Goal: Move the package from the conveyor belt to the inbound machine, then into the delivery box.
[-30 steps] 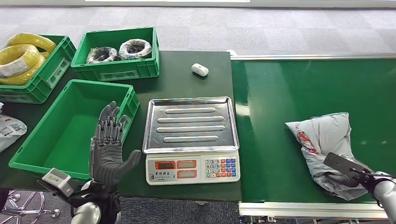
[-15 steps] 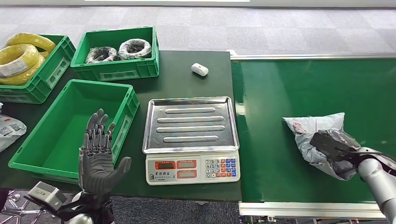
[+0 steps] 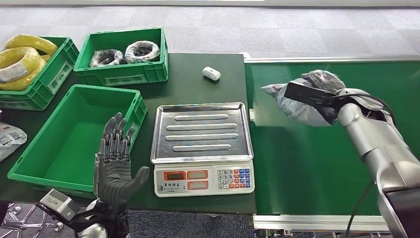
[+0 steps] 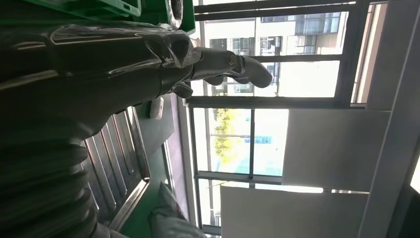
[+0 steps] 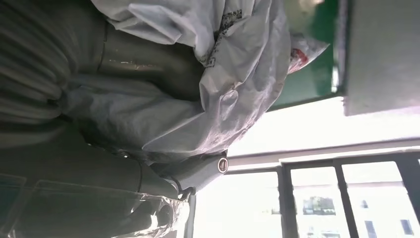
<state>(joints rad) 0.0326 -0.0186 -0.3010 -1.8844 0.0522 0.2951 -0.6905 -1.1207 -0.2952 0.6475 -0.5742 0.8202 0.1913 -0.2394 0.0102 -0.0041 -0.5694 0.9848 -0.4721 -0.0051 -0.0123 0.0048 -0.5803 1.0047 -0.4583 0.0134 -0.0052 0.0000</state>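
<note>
My right hand (image 3: 322, 94) holds a crumpled grey plastic package (image 3: 294, 104) in the air above the green conveyor belt (image 3: 317, 163), just right of the scale's far corner. The right wrist view shows the package (image 5: 233, 74) wrapped against my hand (image 5: 124, 114). The inbound machine is a scale with a steel tray (image 3: 202, 132) and keypad, standing bare at the right edge of the dark table. Left of it lies the green delivery box (image 3: 64, 148), with nothing in it. My left hand (image 3: 114, 163) is raised upright at the box's near corner, fingers spread, holding nothing.
Two green crates stand at the back left, one with yellow cable coils (image 3: 22, 62), one with black and white coils (image 3: 124, 52). A small white device (image 3: 211, 74) lies behind the scale. Another bagged parcel (image 3: 10, 139) sits at the far left edge.
My right hand has lifted the package off the belt and carried it up and leftward toward the scale. My left hand dipped, then rose slightly again.
</note>
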